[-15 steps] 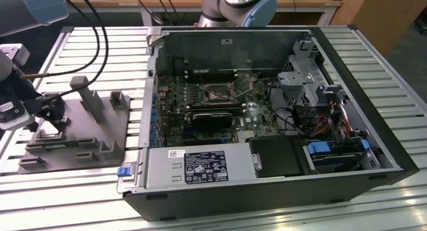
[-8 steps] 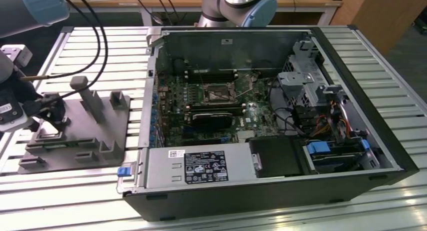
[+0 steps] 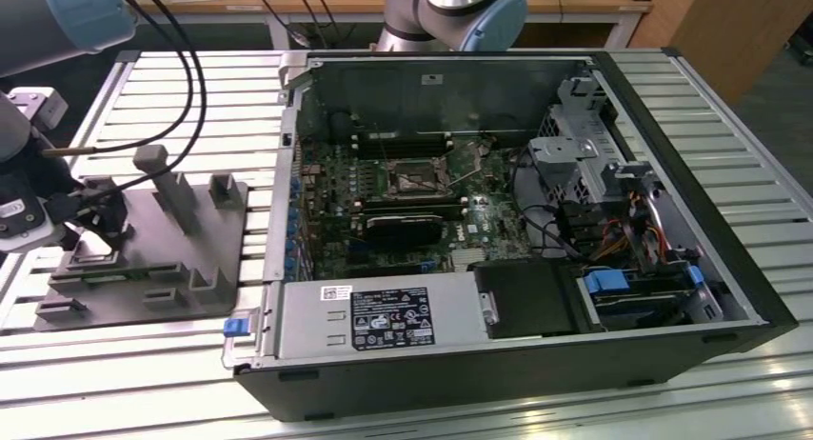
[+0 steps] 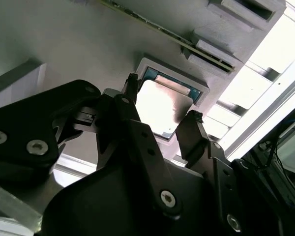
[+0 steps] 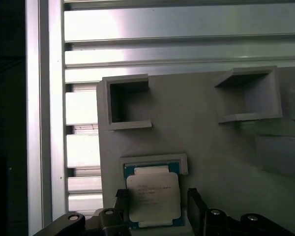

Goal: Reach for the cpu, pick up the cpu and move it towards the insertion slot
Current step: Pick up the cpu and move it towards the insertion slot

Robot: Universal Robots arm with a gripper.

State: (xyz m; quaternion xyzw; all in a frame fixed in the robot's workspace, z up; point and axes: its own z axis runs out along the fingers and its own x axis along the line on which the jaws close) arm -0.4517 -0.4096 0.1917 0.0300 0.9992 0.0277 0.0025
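- Gripper [image 5: 156, 193] hangs low over the grey fixture plate [image 3: 159, 259], fingers spread, one on each side of the cpu [image 5: 152, 199].
- The cpu lies flat in the plate's shallow square pocket (shiny silver top, thin pale rim).
- The insertion slot [image 3: 416, 180] sits well to the exterior view's right of the plate, inside the open computer case [image 3: 508, 373].

- Robotics laboratory or workshop: slatted aluminium table [image 3: 749, 154].
- Robot arm [image 3: 451, 7] mounted behind an opened computer case [image 3: 508, 373].
- Grey fixture plate [image 3: 190, 245] alongside.
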